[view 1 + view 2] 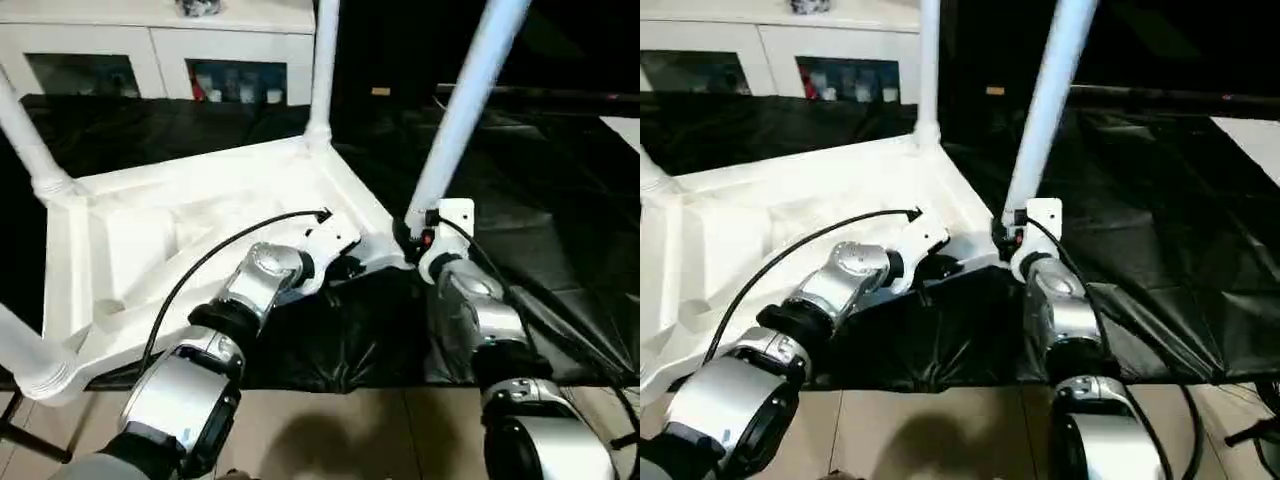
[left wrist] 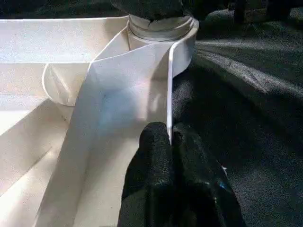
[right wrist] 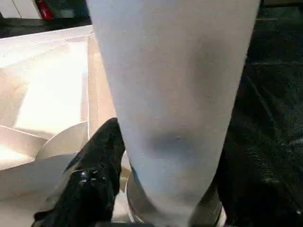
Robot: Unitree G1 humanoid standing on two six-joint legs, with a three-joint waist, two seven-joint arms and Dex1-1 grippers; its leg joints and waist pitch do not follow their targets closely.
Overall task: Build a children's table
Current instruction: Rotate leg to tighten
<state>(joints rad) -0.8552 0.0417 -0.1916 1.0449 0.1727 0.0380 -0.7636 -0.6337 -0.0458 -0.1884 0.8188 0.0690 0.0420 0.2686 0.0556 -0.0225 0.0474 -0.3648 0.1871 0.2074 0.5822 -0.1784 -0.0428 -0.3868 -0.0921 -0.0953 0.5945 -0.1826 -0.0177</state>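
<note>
The children's table (image 1: pixel 200 230) lies upside down on a black sheet, ribbed underside up. Its white legs stand up from the corner sockets: one at the far corner (image 1: pixel 323 70), one at the near right corner (image 1: pixel 460 110), and two on the left (image 1: pixel 25 140) (image 1: pixel 25 360). My left gripper (image 2: pixel 170 137) is shut on the thin rim of the table's near edge, just short of the near right socket (image 2: pixel 161 26). My right gripper (image 1: pixel 420 240) sits at the base of the near right leg (image 3: pixel 175 94), which rises close in front of its camera.
A white glass-doored cabinet (image 1: pixel 150 50) stands along the back. The black sheet (image 1: pixel 540 200) spreads out to the right of the table, creased and shiny. Tan floor (image 1: pixel 350 430) shows just below my forearms. Black cables run along both wrists.
</note>
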